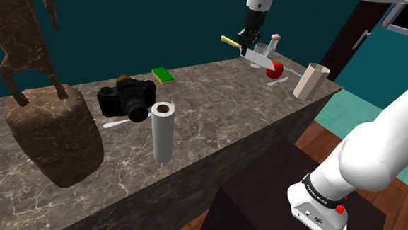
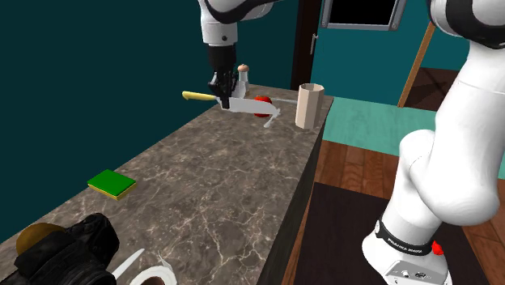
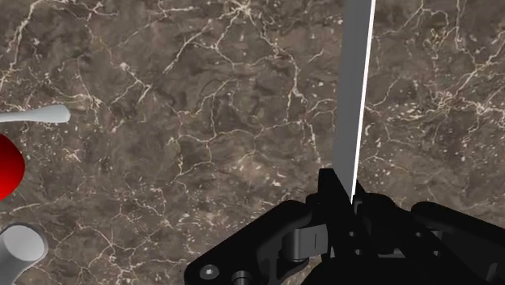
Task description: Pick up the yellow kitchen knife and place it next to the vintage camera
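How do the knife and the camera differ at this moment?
The knife is held over the counter in the jaws of the gripper; the camera sits on the counter. The knife is slim, with yellow handle and grey blade; the camera is bulky and black. They share the same marbled counter, far apart.

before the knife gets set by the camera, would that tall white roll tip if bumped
Likely yes: the white roll stands upright, tall and narrow, so a nudge could topple it. Its dark core suggests it is hollow and light. Once down it would probably roll, and it stands near the counter edge.
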Action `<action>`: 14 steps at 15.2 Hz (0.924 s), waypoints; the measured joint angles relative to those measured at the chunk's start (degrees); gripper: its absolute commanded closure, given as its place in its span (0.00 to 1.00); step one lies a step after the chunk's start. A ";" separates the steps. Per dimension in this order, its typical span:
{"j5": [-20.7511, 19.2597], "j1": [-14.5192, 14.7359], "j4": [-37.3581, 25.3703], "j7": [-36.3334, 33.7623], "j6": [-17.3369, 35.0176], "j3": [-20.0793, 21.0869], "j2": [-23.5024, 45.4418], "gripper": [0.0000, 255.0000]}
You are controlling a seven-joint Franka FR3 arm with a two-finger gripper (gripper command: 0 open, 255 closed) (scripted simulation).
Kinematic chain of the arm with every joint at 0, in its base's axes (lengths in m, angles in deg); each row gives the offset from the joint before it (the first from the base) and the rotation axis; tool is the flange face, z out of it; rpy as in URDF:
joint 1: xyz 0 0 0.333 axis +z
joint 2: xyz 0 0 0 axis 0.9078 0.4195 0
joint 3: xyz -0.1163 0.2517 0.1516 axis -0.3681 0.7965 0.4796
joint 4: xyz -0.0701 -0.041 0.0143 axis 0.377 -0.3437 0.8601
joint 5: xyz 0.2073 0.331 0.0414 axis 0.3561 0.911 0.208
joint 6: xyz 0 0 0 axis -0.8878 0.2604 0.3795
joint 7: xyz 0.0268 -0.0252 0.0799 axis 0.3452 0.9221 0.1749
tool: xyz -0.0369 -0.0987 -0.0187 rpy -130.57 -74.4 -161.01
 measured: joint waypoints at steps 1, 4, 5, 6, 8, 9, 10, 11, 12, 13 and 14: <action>-0.10 0.69 1.11 -1.49 0.20 0.77 -0.89 1.00; -0.23 2.64 3.70 -5.81 0.43 3.09 -3.27 1.00; -0.22 3.23 4.15 -7.15 0.17 3.83 -3.97 1.00; -0.15 3.83 5.07 -8.50 0.62 4.59 -4.45 1.00; -0.04 4.98 7.24 -11.16 1.09 6.11 -6.13 1.00; 0.01 5.54 8.20 -12.47 1.11 6.88 -7.05 1.00; 0.13 6.10 8.73 -13.77 1.06 7.66 -7.64 1.00; 0.28 6.67 8.99 -15.10 0.76 8.46 -8.17 1.00; 0.44 7.19 9.12 -16.33 0.80 9.19 -8.28 1.00; 0.63 7.74 9.17 -17.61 0.88 9.95 -8.26 1.00; 0.78 8.30 10.13 -18.91 1.22 10.75 -8.87 1.00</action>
